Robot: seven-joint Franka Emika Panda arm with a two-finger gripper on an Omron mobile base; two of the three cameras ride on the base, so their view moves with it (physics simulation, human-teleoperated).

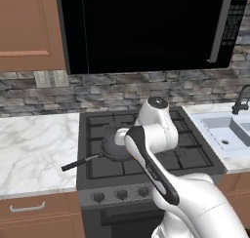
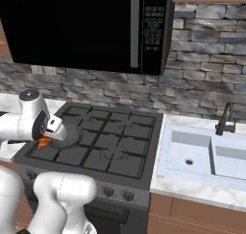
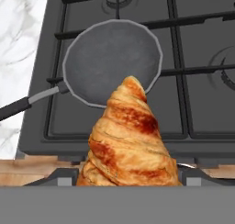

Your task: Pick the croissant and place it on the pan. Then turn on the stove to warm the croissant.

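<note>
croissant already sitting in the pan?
No. In the hand view the croissant is held up in the hand, and the pan on the stove has nothing in it.

Even, shadowless light; soft rendering.

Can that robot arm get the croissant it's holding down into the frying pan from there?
Probably yes. The tool grips the croissant above the frying pan, whose dark inside is bare, with nothing between them.

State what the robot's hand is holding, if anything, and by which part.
The hand holds the croissant by its middle; one end points out over the pan.
</note>
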